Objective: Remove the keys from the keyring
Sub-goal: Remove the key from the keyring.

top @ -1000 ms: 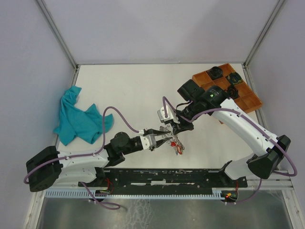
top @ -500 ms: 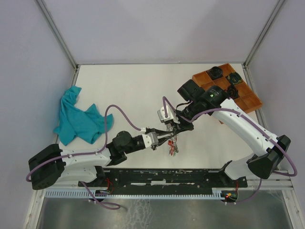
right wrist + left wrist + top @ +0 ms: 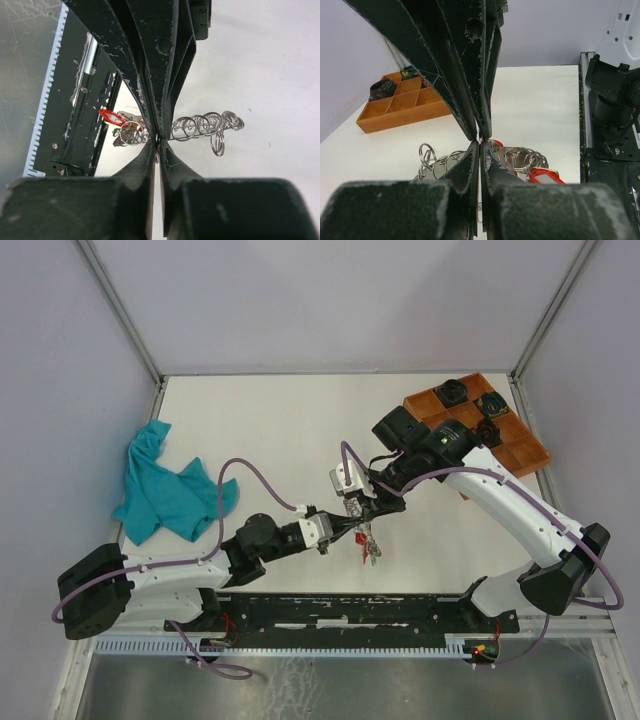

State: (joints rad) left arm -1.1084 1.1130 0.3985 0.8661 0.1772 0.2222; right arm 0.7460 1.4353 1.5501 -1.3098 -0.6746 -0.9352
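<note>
1. Keyring (image 3: 200, 125): hung just below the middle of the top view, where the two arms met tip to tip over the table (image 3: 280, 430). Could not tell whether its lowest part touched the surface.
2. Right gripper (image 3: 158, 140): pinched shut on the thin wire of the loops, probably to anchor the bunch and stop it swinging.
3. Left gripper (image 3: 480, 142): closed tight, tips pushed into the same cluster from the opposite side. Could not tell which piece, if any, sat between its jaws. Likely placed to draw one key along the wire against the other hold.
4. Looked like a stretched spring: a row of overlapping silver loops running right of centre in the right wrist view, with one looser loop dangling beneath.
5. Keys (image 3: 368, 548): bunched at the lower end and partly hidden. Showed a red tag (image 3: 545, 176) at the lower right of the left wrist view. Apparently not yet off the wire.
</note>
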